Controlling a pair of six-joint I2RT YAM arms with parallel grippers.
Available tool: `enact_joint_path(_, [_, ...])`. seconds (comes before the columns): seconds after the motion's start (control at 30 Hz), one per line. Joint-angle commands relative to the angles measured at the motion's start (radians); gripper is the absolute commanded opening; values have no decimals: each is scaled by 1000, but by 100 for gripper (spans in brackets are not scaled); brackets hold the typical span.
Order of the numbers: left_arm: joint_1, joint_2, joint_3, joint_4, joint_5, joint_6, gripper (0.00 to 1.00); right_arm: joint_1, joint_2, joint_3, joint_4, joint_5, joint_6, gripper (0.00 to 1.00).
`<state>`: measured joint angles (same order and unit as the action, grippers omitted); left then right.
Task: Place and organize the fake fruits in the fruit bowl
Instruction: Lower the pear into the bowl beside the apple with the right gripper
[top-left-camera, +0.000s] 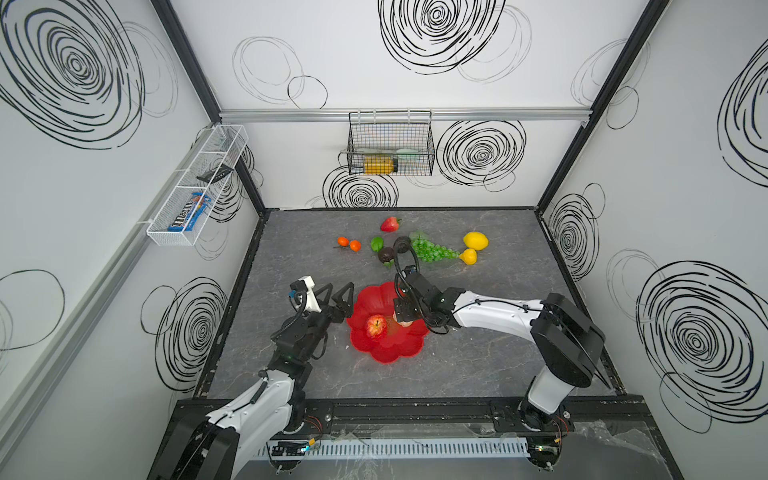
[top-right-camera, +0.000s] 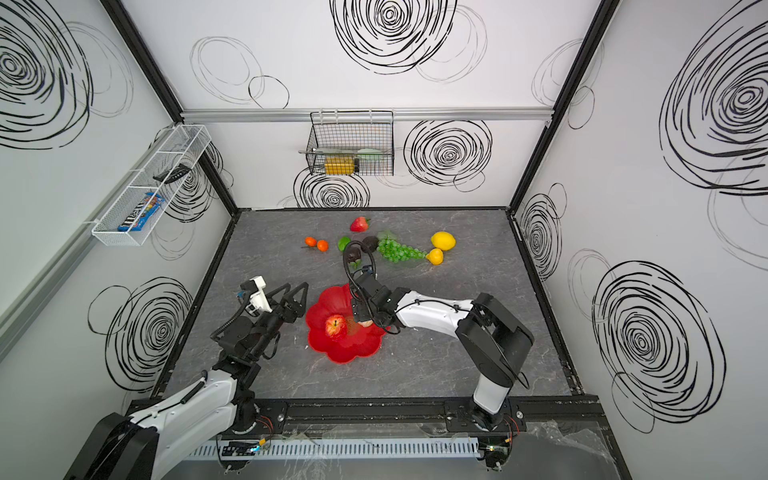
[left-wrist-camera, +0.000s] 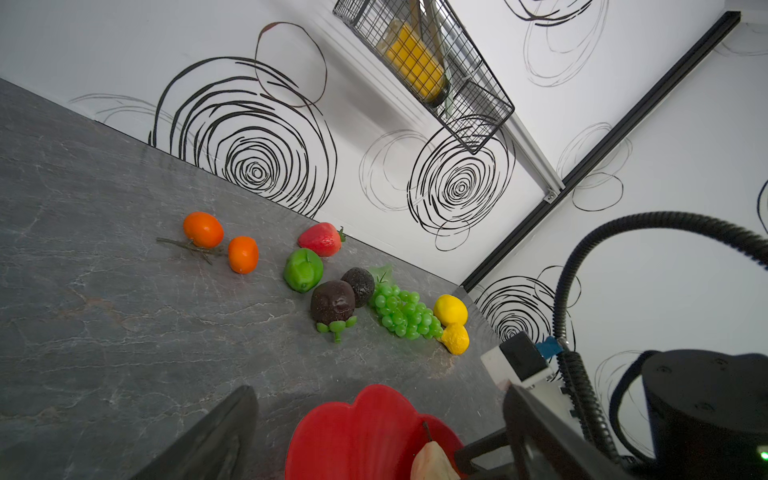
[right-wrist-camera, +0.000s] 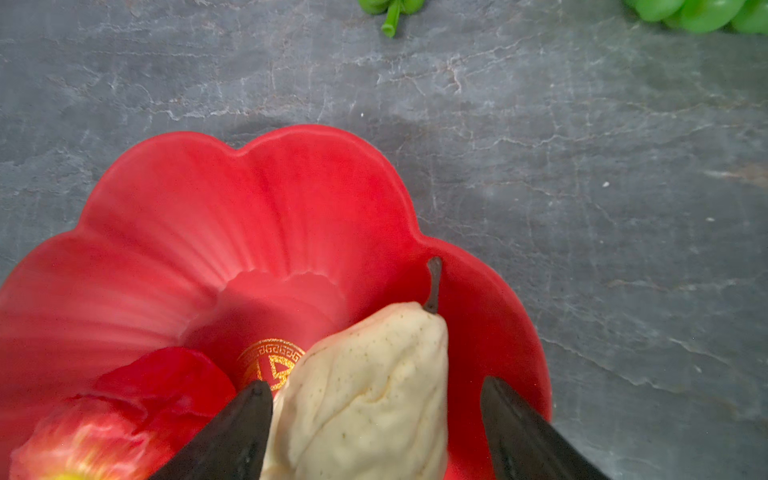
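The red scalloped fruit bowl (top-left-camera: 390, 353) (top-right-camera: 345, 351) holds a red apple (top-left-camera: 376, 326) and a cream lumpy pear (right-wrist-camera: 365, 395). My right gripper (right-wrist-camera: 374, 384) hangs over the bowl, open, its fingers on either side of the pear, with a gap on one side. My left gripper (top-left-camera: 343, 284) (left-wrist-camera: 380, 390) is open and empty at the bowl's left rim. Farther back on the table lie a strawberry (top-left-camera: 390, 224), two oranges (top-left-camera: 348, 243), a lime (top-left-camera: 377, 243), a dark avocado, a dark mangosteen, green grapes (top-left-camera: 432, 251), a lemon (top-left-camera: 476, 240) and a smaller yellow fruit (top-left-camera: 468, 256).
A black wire basket (top-left-camera: 390, 143) with a yellow bottle (top-left-camera: 378, 165) hangs on the back wall. A white mesh tray (top-left-camera: 195, 187) is fixed to the left wall. Walls close the grey table on three sides.
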<state>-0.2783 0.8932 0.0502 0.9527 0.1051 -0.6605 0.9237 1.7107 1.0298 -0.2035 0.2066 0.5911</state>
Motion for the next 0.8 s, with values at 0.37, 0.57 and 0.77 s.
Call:
enact_joint_path(0.37, [10, 0, 7, 69, 16, -13, 96, 10, 85, 40, -7, -50, 16, 78])
enact_joint_path(0.57, [11, 22, 46, 16, 44, -17, 96, 17, 36, 1, 54, -38, -14, 64])
enact_joint_path(0.77, [6, 99, 202, -216, 127, -34, 95, 31, -99, -106, 194, -16, -137, 60])
